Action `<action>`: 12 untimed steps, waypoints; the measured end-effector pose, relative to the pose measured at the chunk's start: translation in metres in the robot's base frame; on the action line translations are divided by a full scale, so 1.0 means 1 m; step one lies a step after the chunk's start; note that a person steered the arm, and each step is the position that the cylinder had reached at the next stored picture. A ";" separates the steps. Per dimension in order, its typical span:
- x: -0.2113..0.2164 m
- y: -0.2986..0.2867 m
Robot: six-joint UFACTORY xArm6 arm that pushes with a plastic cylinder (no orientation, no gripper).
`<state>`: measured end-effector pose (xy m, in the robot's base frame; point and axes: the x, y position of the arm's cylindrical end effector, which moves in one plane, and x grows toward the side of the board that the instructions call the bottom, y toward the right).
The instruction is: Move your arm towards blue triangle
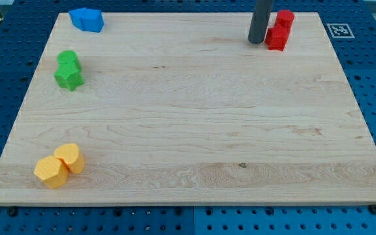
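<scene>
So the tip (256, 42) is parked at the upper right of the surface (194, 130), just left of the red blocks (280, 30). No claw on this rig, just a rod, so nothing to call apart or together. The blue blocks (87, 19) sit in the upper left corner; can't tell which is the triangle. I'd slide straight left along the top edge, staying above the green blocks (68, 70). The yellow blocks (59, 166) are nowhere near.

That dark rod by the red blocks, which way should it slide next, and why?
Probably toward the view's left along the top edge. My tip sits just left of the red blocks, while the blue blocks lie in the top left corner, with bare board between.
</scene>
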<state>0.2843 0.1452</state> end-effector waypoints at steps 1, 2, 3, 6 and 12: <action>0.000 0.017; 0.005 0.031; 0.016 0.032; 0.054 -0.127; -0.023 -0.437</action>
<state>0.2609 -0.2918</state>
